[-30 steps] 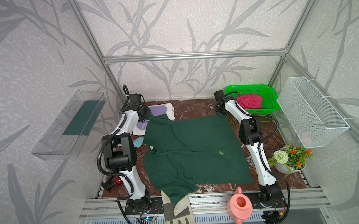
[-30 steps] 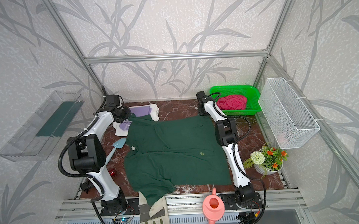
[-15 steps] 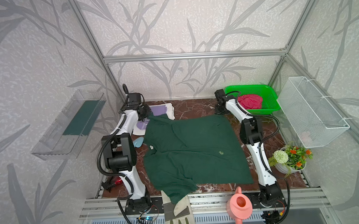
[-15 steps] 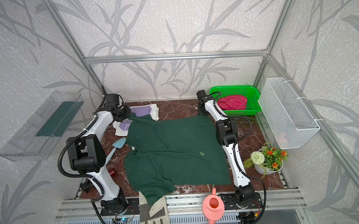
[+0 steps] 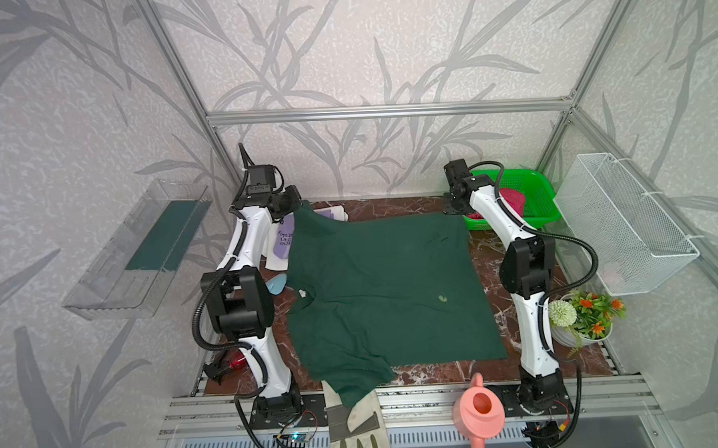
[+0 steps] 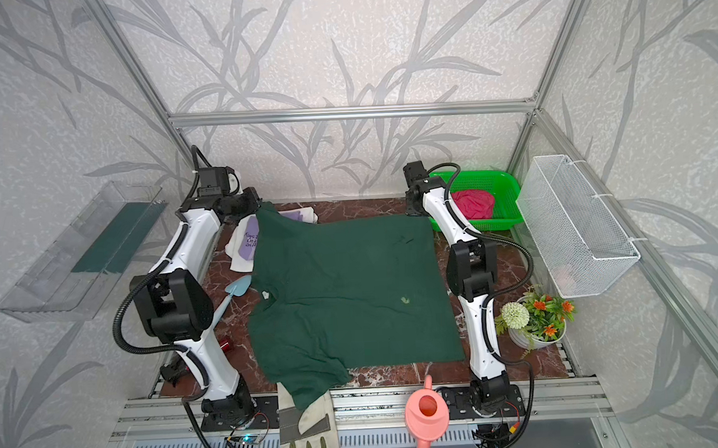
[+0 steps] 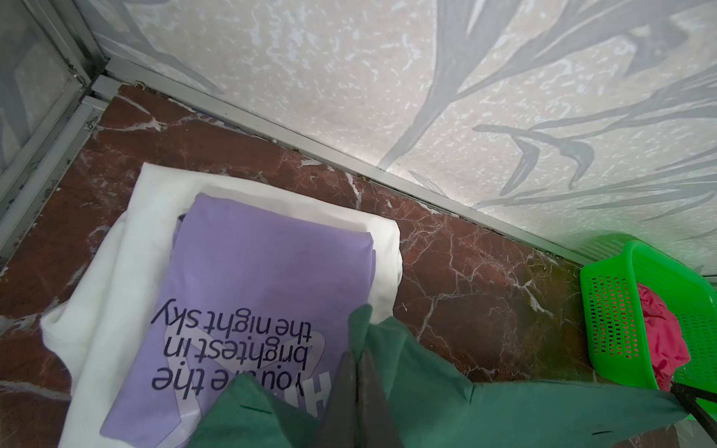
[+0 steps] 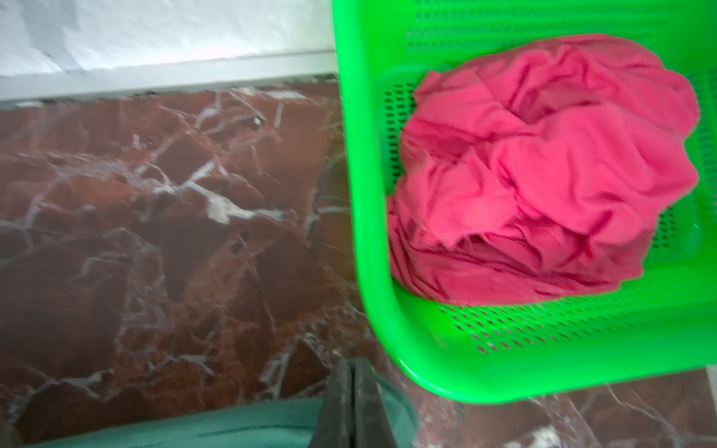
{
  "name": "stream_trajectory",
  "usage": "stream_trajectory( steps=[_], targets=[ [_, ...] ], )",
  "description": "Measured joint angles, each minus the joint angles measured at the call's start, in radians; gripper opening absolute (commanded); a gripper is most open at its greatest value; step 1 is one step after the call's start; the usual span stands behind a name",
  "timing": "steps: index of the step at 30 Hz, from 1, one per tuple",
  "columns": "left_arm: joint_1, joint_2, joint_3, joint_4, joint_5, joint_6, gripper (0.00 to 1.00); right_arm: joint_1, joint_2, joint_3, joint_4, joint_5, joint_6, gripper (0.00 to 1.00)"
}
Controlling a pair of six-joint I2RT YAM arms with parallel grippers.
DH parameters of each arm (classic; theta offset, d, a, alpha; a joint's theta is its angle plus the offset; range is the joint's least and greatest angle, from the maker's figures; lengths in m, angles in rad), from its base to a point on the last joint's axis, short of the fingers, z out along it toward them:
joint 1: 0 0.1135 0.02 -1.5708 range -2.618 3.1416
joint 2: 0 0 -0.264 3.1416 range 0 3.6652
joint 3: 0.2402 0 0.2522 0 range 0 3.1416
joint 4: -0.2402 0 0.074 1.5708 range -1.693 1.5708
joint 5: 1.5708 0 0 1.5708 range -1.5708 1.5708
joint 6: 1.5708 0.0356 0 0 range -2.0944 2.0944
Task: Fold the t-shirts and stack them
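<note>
Green t-shirt [image 5: 385,290] is spread mid-table in both top views, its far edge held up off the table and running nine to three. The left gripper [image 5: 300,203] is at its eleven o'clock corner and the right gripper [image 5: 452,208] at one o'clock, so the fold likely draws toward six. Left wrist view: jaws pressed together, pinching green cloth over the lilac t-shirt [image 7: 252,279]. Right wrist view: jaws pinching the green hem beside the green basket [image 8: 504,349].

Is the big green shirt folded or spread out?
Spread out: the dark green t-shirt lies open across the table, collar and sleeve showing.
</note>
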Motion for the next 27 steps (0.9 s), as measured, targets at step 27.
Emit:
stream_trajectory(
  steps=[27],
  targets=[
    [-0.019,-0.374,-0.444,0.06,-0.116,-0.042,0.0,-0.029,-0.489,-0.86,0.592,-0.03,-0.115,0.0]
  ],
)
